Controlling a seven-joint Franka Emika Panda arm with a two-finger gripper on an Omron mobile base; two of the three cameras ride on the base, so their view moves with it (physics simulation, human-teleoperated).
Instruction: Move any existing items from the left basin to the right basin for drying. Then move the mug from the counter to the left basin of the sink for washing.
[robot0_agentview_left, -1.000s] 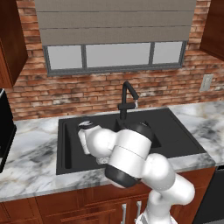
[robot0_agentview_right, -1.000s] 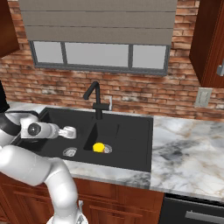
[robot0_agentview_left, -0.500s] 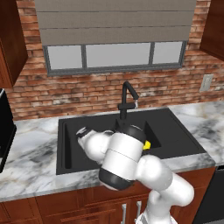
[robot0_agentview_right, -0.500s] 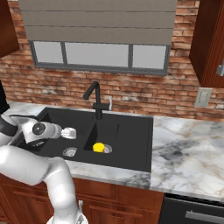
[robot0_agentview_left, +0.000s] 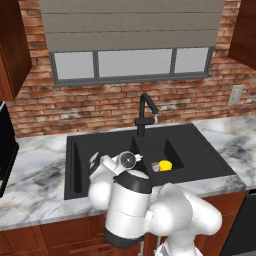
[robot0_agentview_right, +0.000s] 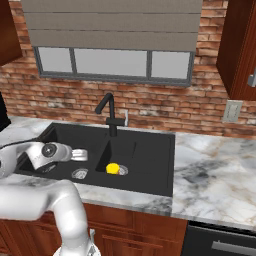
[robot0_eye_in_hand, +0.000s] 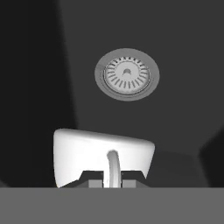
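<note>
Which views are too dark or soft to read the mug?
Hand view: white mug bright and crisp against the near-black left basin; silver drain sharp. Right base view: mug small, slightly soft. Left base view: arm covers much of the sink.

The sink (robot0_agentview_left: 200, 155) is matt black, smooth, with no shine on its walls. Its faucet (robot0_agentview_left: 145, 114) has the same dull black finish. The drain (robot0_eye_in_hand: 127, 74) in the left basin is bright brushed metal with a slotted strainer. The mug (robot0_eye_in_hand: 103, 159) is smooth white, like glazed ceramic, with a soft gloss. The small cup (robot0_agentview_right: 113, 168) looks like glossy yellow plastic. The table (robot0_agentview_right: 215, 180) is polished white marble with grey veins. The cabinets (robot0_agentview_right: 150, 235) below are reddish-brown wood. The far wall (robot0_agentview_left: 110, 107) is rough red brick.
</note>
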